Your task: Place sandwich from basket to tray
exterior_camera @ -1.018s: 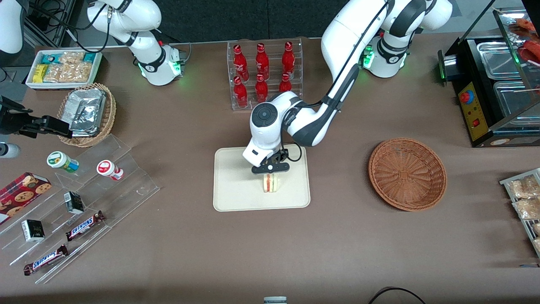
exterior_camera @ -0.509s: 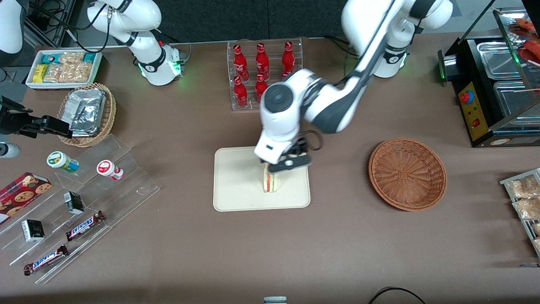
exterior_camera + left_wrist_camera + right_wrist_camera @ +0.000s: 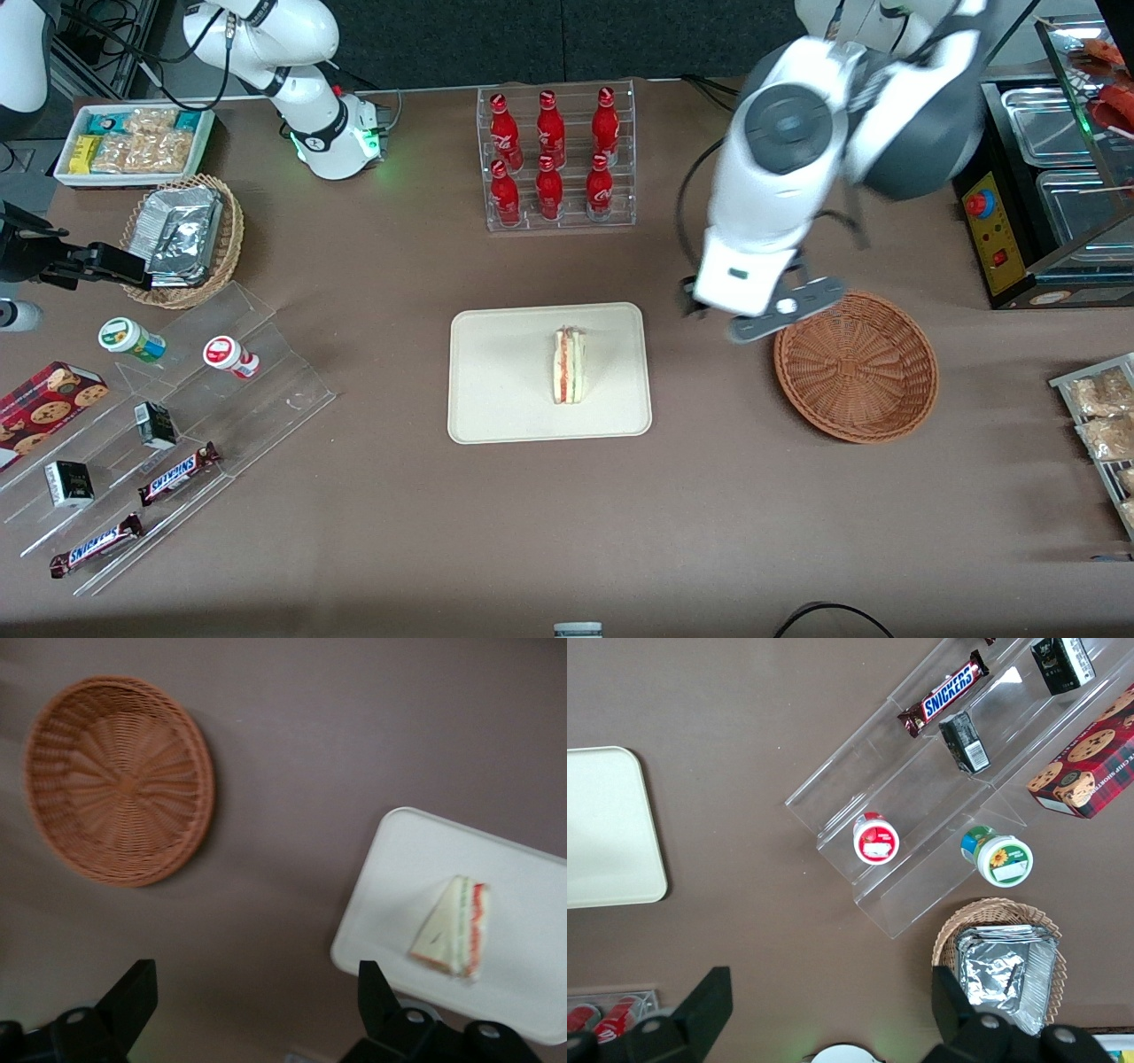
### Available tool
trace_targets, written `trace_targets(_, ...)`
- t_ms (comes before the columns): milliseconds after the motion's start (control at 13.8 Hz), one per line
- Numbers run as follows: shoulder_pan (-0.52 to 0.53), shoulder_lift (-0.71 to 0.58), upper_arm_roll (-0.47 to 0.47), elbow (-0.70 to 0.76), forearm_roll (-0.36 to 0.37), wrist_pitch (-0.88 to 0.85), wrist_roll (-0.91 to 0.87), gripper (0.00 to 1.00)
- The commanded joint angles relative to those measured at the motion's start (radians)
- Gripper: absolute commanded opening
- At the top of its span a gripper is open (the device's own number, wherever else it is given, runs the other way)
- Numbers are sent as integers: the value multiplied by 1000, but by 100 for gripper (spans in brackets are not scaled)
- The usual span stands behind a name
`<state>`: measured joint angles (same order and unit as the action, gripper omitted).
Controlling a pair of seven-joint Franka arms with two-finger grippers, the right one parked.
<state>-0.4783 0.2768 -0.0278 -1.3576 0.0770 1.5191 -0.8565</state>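
Lifted off the sandwich (image 3: 569, 365) since a second ago, tool (image 3: 760, 312) now raised between tray (image 3: 496, 390) and basket (image 3: 856, 365), fingers (image 3: 133, 997) spread wide, holding nothing

Sandwich (image 3: 569, 365) on tray (image 3: 496, 390) — basket (image 3: 856, 364) apart

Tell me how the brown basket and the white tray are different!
The basket is round, woven and reddish-brown with nothing in it; the tray is flat, rectangular, cream-white and holds the sandwich. Both sit on the table. The gripper hangs between them, jaws open.
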Motion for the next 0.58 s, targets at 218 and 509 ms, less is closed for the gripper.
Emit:
trace_targets(218,188,-224,-8,-130,-46,-99,265,100)
trace_targets(509,320,-402,-8,-288,-74,-111,612,100)
